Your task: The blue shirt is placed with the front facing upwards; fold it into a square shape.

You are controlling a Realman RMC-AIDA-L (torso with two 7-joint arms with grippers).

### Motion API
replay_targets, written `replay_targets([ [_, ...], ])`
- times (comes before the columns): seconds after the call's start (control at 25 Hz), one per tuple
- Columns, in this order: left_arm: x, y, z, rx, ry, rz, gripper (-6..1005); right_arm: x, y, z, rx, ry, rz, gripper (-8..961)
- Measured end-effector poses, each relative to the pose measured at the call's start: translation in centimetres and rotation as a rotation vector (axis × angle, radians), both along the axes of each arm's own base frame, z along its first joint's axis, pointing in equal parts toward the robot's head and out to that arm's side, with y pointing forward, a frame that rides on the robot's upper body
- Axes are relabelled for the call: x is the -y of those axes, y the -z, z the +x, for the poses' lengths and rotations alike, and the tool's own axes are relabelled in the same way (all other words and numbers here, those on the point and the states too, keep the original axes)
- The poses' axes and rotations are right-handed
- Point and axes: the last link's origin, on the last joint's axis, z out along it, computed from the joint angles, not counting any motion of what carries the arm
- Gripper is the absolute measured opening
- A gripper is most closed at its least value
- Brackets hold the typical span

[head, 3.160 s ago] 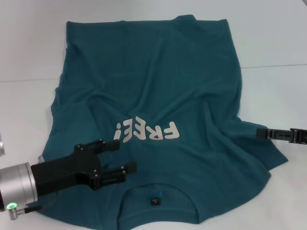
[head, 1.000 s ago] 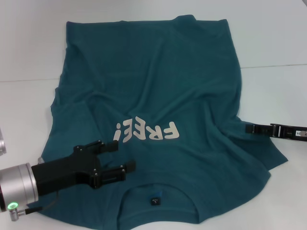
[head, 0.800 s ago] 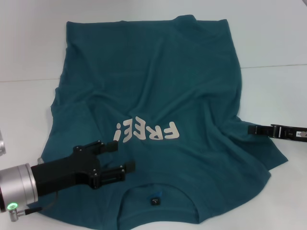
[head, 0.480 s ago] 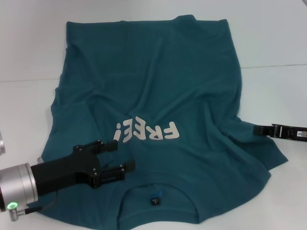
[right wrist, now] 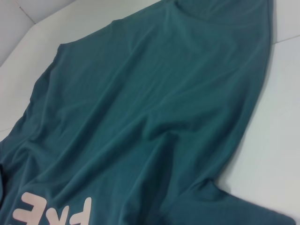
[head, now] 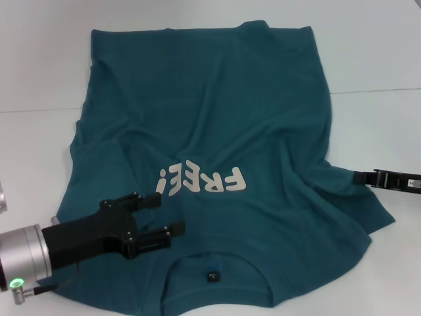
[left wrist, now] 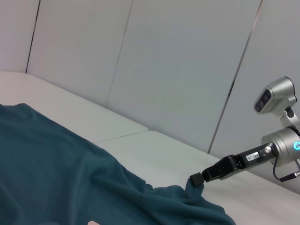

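Observation:
The blue shirt [head: 217,112] lies spread and wrinkled on the white table, collar nearest me, with the off-white "FREE!" lettering [head: 200,180] facing up and a dark neck label [head: 212,276]. My left gripper [head: 160,216] hovers open over the shirt's near left shoulder, nothing between its fingers. My right gripper [head: 360,176] reaches in low from the right and sits at the sleeve's edge. In the left wrist view a peak of fabric rises into the right gripper [left wrist: 197,179], which is shut on it. The right wrist view shows the shirt [right wrist: 150,108] and the table around it.
The white table [head: 381,125] extends to the right and behind the shirt, with a seam line [head: 375,91] across it. Pale wall panels [left wrist: 178,70] stand behind the table. The right arm's silver wrist [left wrist: 281,140] hangs at the table's side.
The right gripper has come down at the sleeve's edge and closed on the fabric. The left gripper has barely moved.

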Motion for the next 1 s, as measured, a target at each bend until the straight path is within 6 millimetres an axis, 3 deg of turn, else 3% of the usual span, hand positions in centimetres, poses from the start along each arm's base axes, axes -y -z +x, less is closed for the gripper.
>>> replay_targets([
  [0.6,0.0,0.0,0.0,0.007,-0.012,-0.007,826,1.4,-3.0,2.8,-0.012,0.072,0.114,9],
  [1.0,0.1,0.2,-0.1,0.017,-0.024,-0.011,826,0.2,-4.9,2.2,0.028,0.031,0.142,11],
])
